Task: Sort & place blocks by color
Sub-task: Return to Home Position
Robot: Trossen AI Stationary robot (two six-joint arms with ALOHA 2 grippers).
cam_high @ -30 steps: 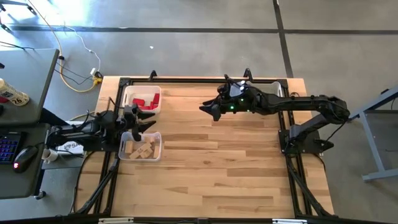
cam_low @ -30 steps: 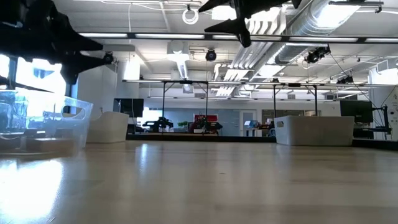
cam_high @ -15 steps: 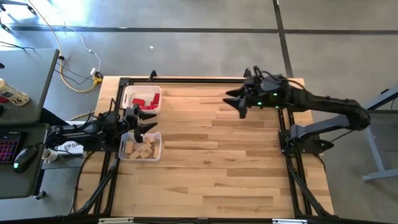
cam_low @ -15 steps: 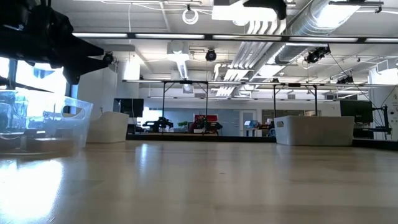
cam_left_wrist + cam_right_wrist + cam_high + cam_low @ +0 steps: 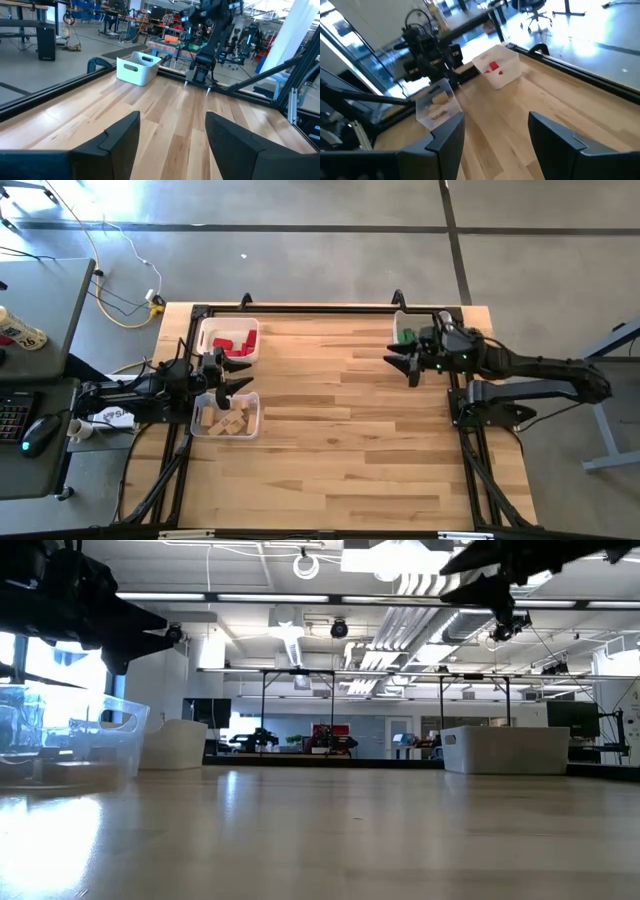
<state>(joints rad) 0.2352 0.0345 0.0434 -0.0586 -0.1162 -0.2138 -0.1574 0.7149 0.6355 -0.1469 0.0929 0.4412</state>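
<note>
Red blocks (image 5: 234, 341) lie in a white bin (image 5: 228, 339) at the far left; they also show in the right wrist view (image 5: 492, 67). Plain wood blocks (image 5: 227, 420) lie in a clear bin (image 5: 226, 417) nearer the front. A green block (image 5: 407, 335) shows in a white bin (image 5: 404, 326) at the far right. My left gripper (image 5: 236, 374) is open and empty, above the table between the two left bins. My right gripper (image 5: 404, 363) is open and empty, above the table beside the right bin.
The wooden table top (image 5: 340, 440) lies bare between the bins. The right bin also shows in the left wrist view (image 5: 138, 69) and the low view (image 5: 505, 750). A desk with a keyboard and mouse (image 5: 38, 435) stands off the table's left.
My right gripper has drawn back from the far middle of the table toward the right edge, ending beside the white right bin, which now shows partly uncovered. My left arm has kept still.
</note>
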